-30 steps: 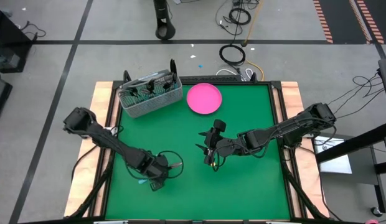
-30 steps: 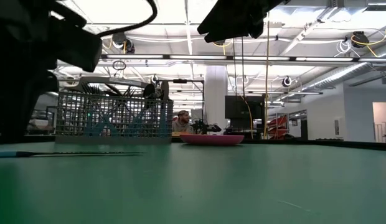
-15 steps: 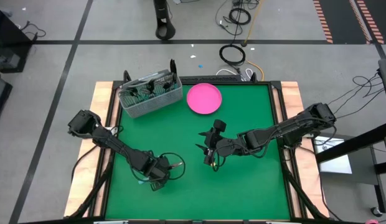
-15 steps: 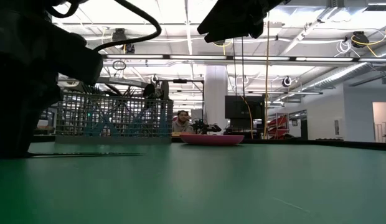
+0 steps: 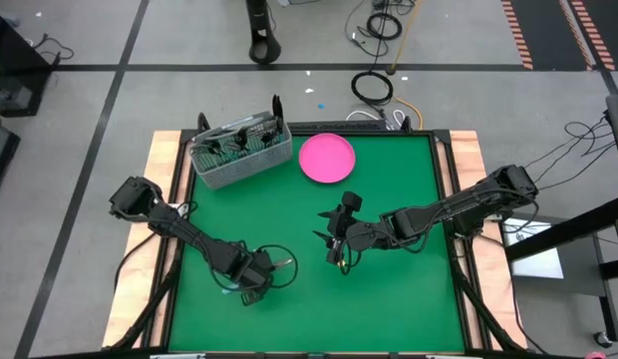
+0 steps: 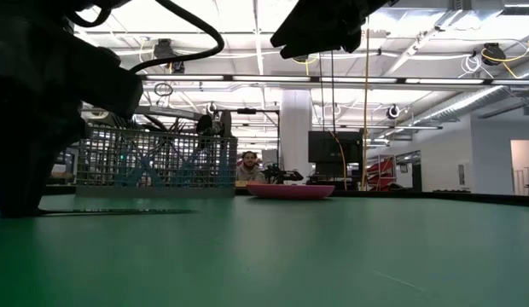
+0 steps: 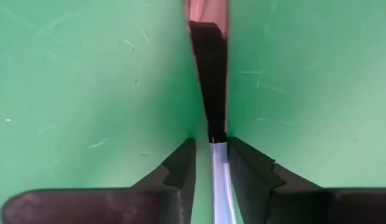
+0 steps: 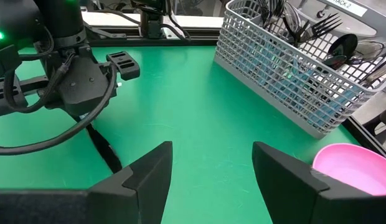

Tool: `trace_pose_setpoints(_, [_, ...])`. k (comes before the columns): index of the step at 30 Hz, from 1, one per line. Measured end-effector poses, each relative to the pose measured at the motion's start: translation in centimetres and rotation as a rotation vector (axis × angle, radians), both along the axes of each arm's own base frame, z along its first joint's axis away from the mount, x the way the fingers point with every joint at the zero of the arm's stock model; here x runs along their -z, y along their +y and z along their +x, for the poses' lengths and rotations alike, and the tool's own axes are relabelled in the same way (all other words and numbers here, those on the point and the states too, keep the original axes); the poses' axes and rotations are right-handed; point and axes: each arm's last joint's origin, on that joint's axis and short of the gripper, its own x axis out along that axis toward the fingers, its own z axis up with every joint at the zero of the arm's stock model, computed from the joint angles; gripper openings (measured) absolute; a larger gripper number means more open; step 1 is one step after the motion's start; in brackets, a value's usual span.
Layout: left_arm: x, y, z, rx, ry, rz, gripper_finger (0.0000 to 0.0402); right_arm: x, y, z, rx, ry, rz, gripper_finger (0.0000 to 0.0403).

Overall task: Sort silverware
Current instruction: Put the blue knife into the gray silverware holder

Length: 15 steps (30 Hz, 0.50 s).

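A utensil with a light blue handle and a dark metal end (image 7: 208, 81) lies flat on the green table near its front left, seen in the low view as a thin dark line (image 6: 119, 211). My left gripper (image 5: 251, 277) (image 7: 212, 146) is down at the table, partly open around its handle and closing. My right gripper (image 5: 334, 244) (image 8: 211, 152) hangs open above the table's middle, holding nothing. More forks, spoons and knives stand in the grey wire basket (image 5: 239, 150) (image 8: 292, 68) at the far left. My left gripper is about to hold the utensil by its light blue handle (image 7: 219, 174), close to where the dark metal begins, not yet pinched between the two fingers. The fingers come from above, pointing down, one on each side of the handle. The utensil lies flat on the table.
The pink round plate (image 5: 326, 158) (image 8: 355, 168) sits at the far edge, right of the basket (image 6: 154, 158). Bare green mat lies between the two arms and along the right half. Wooden borders frame the table; cables lie on the floor beyond.
My left gripper has come down onto the table over the utensil's blue handle, which now is hidden behind it in the low view. The utensil has stayed in place. For the last half second the arms have stayed still, but my left gripper's fingers are closing.
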Motion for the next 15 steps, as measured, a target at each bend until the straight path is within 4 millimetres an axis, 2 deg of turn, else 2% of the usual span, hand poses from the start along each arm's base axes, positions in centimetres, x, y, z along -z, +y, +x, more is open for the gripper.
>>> trace_pose_setpoints(7, [0.03, 0.06, 0.01, 0.0, 0.001, 0.001, 0.0043, 0.0, 0.0, 0.0, 0.0, 0.0, 0.0, 0.021])
trace_pose_setpoints(15, [0.06, 0.04, 0.01, 0.0, 0.001, 0.001, 0.003, 0.0, -0.01, 0.01, 0.0, 0.0, 0.0, 0.021])
